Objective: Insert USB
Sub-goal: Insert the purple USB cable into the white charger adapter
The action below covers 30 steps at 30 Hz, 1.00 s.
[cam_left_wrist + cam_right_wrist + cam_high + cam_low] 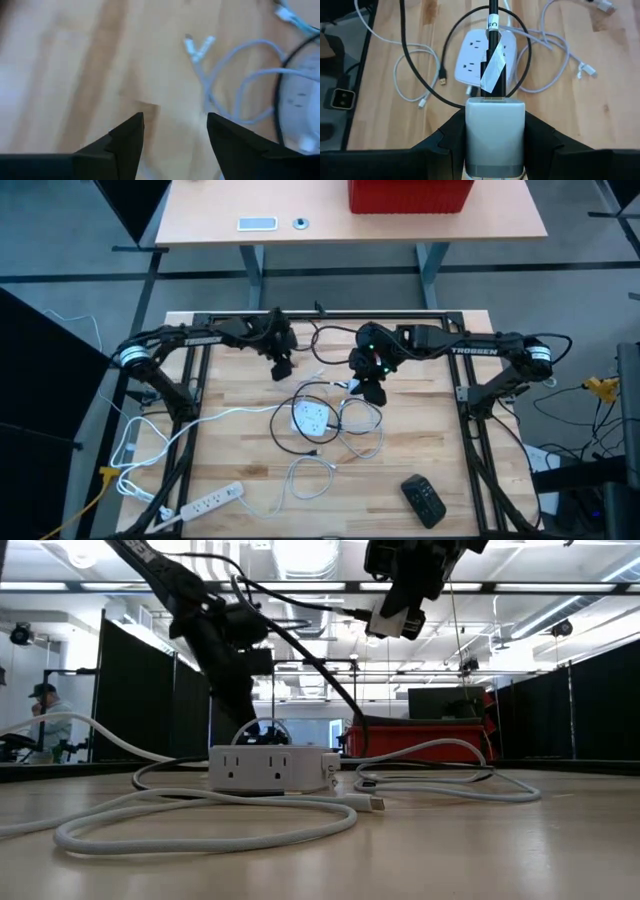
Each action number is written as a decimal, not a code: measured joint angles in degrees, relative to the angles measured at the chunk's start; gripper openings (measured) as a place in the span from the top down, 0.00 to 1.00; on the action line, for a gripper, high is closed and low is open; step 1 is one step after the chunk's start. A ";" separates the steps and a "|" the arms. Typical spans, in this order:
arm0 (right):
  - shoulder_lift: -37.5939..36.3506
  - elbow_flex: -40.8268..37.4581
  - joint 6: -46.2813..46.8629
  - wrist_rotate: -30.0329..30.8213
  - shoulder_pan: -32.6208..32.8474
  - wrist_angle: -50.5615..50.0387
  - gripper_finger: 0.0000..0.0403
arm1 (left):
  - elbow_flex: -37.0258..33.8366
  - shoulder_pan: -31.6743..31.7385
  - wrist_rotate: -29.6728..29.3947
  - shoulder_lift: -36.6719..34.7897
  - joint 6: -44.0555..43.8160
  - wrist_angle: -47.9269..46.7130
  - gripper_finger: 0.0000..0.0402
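My right gripper (pixel 495 142) is shut on a white charger block (pixel 495 131), held above the table's middle (pixel 368 388). A black cable (pixel 493 30) with a white label tag is plugged into the block's front face. Below it a white outlet hub (pixel 479 56) lies flat on the wood (pixel 310 418), ringed by black and white cables. Farther left and toward the far edge, my left gripper (pixel 283 368) hovers open (pixel 175 127) over bare wood. A white cable's plug end (pixel 192 46) lies on the table beyond it. My right gripper pinches the charger block by its two side faces (pixel 470 135) between its two fingers. The fingers point down toward the table. The block is lifted clear (pixel 393 618), its cable face toward the left. The black cable (pixel 330 670) hangs from it in a slack curve.
Loose white and black cables (pixel 345 442) loop around the hub. A white power strip (pixel 210 502) lies at the near left, and a black remote-like device (pixel 423 500) at the near right. Black frame rails (pixel 465 395) run along both sides of the table.
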 joint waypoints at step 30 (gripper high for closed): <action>0.17 -7.87 -8.20 -1.48 -3.49 -0.48 0.69 | 0.00 -2.37 -16.45 3.38 102.34 -1.11 0.74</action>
